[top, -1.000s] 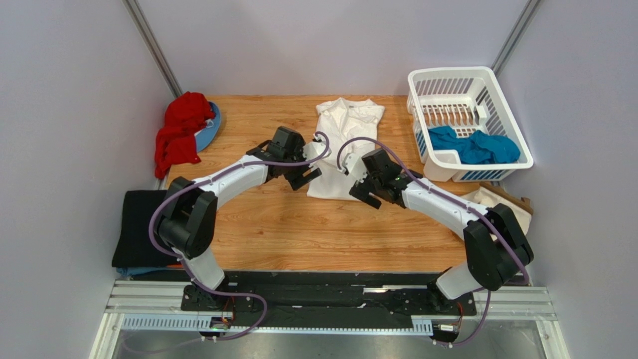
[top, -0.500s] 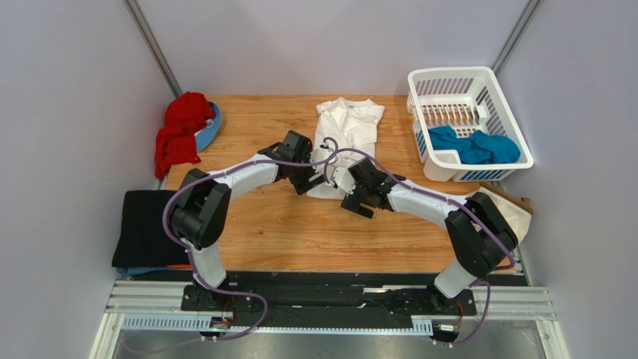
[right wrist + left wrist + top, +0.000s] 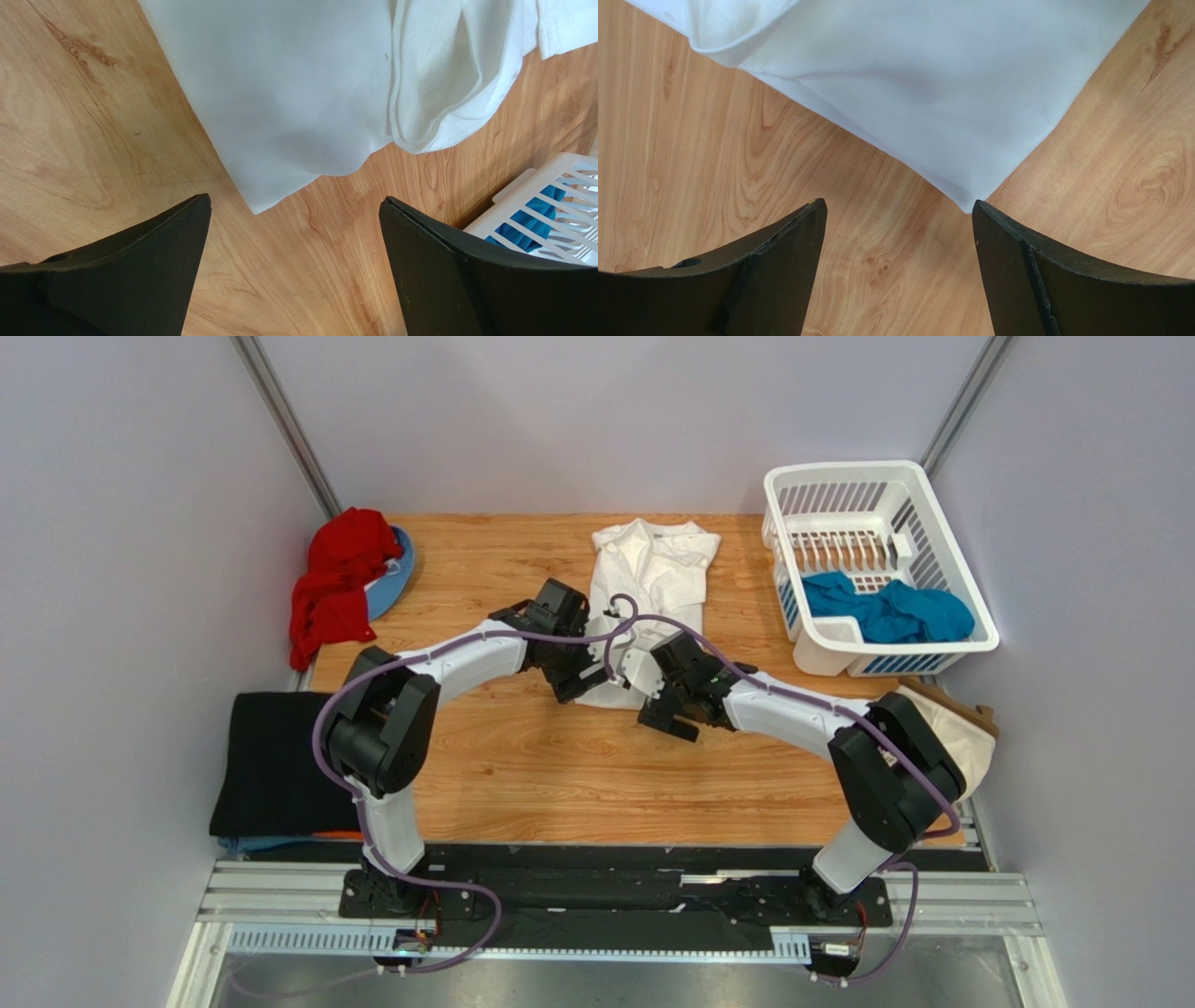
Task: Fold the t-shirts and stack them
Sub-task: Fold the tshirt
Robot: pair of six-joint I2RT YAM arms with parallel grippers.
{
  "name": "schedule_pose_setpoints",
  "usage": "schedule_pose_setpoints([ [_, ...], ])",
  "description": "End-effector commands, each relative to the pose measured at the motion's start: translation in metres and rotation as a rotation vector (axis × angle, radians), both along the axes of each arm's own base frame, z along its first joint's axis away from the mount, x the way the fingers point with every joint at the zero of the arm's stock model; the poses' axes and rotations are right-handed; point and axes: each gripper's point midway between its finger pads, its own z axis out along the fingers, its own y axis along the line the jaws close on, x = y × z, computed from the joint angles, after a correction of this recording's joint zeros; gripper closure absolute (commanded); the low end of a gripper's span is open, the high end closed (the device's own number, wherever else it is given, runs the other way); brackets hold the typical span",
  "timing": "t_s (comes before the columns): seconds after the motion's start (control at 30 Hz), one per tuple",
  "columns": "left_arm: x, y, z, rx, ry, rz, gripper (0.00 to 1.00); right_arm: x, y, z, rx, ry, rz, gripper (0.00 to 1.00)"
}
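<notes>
Wood table | we see the white shirt lying at its middle, toward the far edge | left gripper, jaws wide and empty, at the shirt's near left corner | right gripper, jaws wide and empty, at the near right corner (contact we cannot tell) | teal shirt in basket, far right | red shirt far left

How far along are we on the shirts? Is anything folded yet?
Partway. Done: the white shirt lies with its sides folded in, making a narrow strip. In hand: the left gripper and right gripper, both open and holding nothing, are at its two near corners. Left: the red shirt is crumpled at the far left and the teal shirt is bunched in the basket. A folded stack, black on top, lies at the near left.
</notes>
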Motion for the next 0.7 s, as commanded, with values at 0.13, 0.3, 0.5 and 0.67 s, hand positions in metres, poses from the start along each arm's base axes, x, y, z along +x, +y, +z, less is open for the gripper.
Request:
schedule_pose_setpoints([
  [0.13, -0.013, -0.012, 0.008, -0.007, 0.025, -0.070, 0.15, 0.024, 0.008, 0.016, 0.044, -0.056, 0.008, 0.04],
  [0.3, -0.017, -0.018, -0.001, 0.002, 0.056, -0.089, 0.15, 0.027, 0.003, 0.011, 0.042, -0.034, 0.012, 0.06],
  [0.5, -0.025, -0.026, -0.006, 0.009, 0.101, -0.131, 0.15, 0.033, 0.001, 0.008, 0.052, -0.011, 0.024, 0.10],
  [0.67, -0.027, -0.028, -0.010, 0.019, 0.124, -0.142, 0.15, 0.039, 0.002, 0.005, 0.058, 0.005, 0.027, 0.14],
])
